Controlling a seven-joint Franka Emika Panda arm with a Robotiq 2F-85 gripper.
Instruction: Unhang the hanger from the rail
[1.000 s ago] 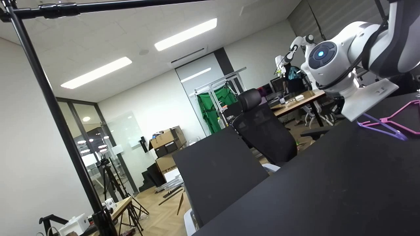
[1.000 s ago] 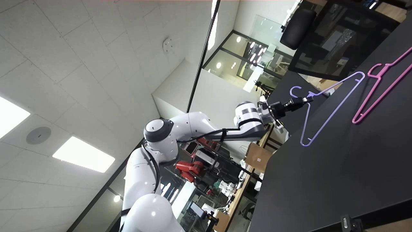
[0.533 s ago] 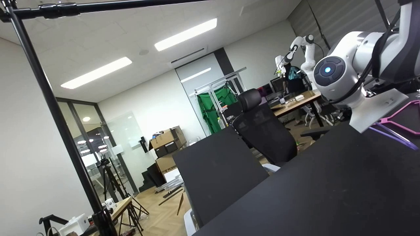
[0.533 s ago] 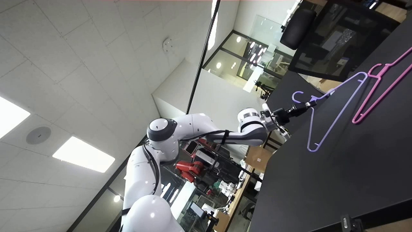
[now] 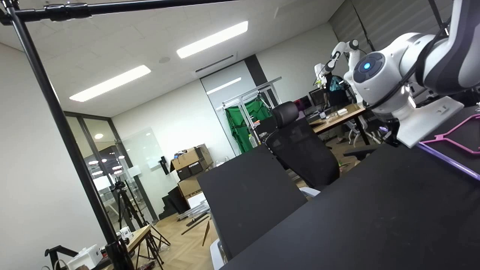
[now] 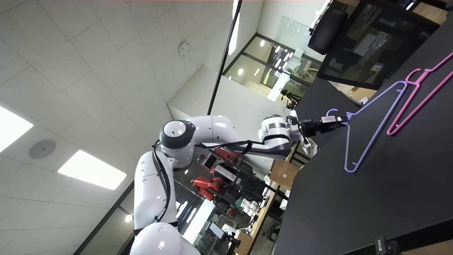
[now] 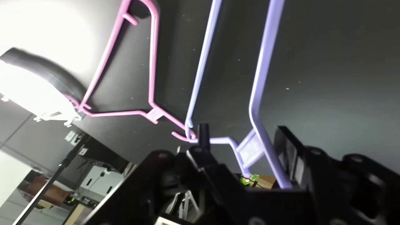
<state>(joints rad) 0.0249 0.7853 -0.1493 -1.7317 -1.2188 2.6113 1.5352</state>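
Gripper (image 7: 243, 132): fingers set well apart, unclenched.
Hanger (image 7: 260, 75): violet, neck between the fingers, just beside one pad (image 7: 288, 153); contact, cannot tell.
Pink hanger (image 7: 153, 62): beyond the fingertips, on dark table (image 7: 328, 78).
Rail (image 5: 150, 5): well apart from gripper and hanger.

in the wrist view, the hanger (image 7: 258, 81) is right of another hanger (image 7: 152, 62).

Purple hanger (image 5: 448, 161), well apart from black rail (image 5: 127, 6)
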